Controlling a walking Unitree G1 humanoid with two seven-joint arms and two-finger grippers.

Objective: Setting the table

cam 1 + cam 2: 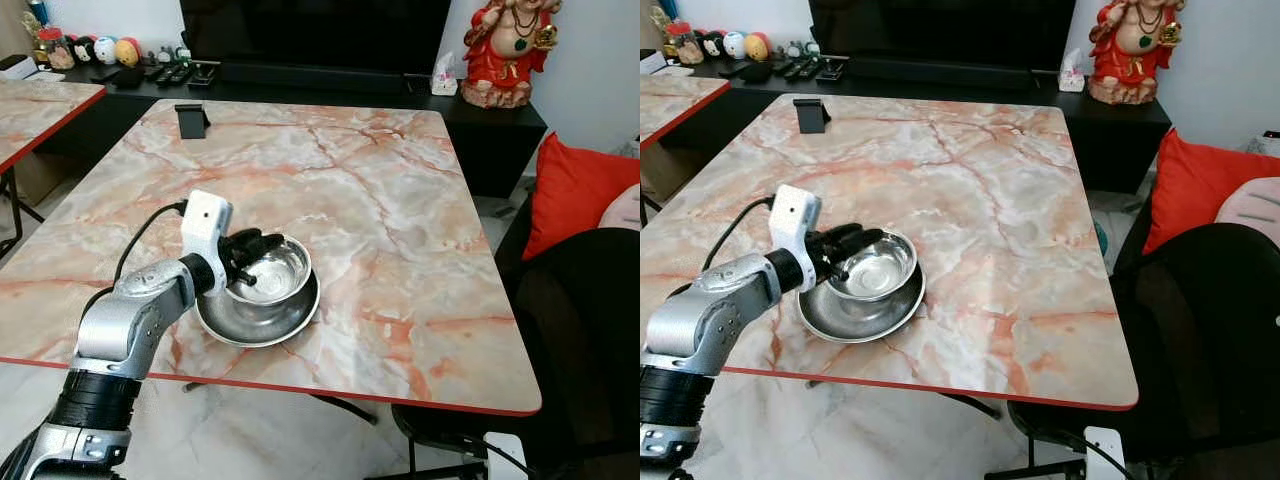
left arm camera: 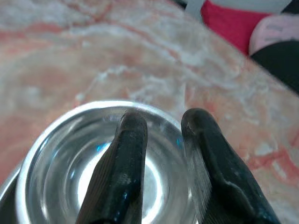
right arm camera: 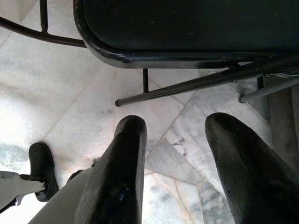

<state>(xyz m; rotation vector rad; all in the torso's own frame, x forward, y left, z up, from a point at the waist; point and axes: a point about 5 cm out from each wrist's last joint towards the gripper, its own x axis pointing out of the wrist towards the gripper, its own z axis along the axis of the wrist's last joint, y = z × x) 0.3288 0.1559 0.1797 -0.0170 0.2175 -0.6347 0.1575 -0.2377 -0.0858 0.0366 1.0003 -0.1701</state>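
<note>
A: Nearest us is the left arm (image 1: 130, 325). What's its claw (image 1: 252, 252) doing?

B: Reaching over the near rim of the bowl (image 1: 268, 272). In the wrist view the left finger hangs over the bowl's hollow, the right over the rim and the table beyond, a narrow gap between them, nothing pinched that I can make out.

A: And the bowl?

B: It sits in a plate (image 1: 262, 320) at about seven o'clock on the bench (image 1: 380, 210), close to the near red edge. I'd guess that spot suits a diner's place.

A: Further right?

B: A black chair (image 1: 575, 330) at four o'clock, a red cushion (image 1: 575, 190) beyond. The right claw (image 3: 175, 163) hangs by it above the floor, fingers apart, idle.
</note>
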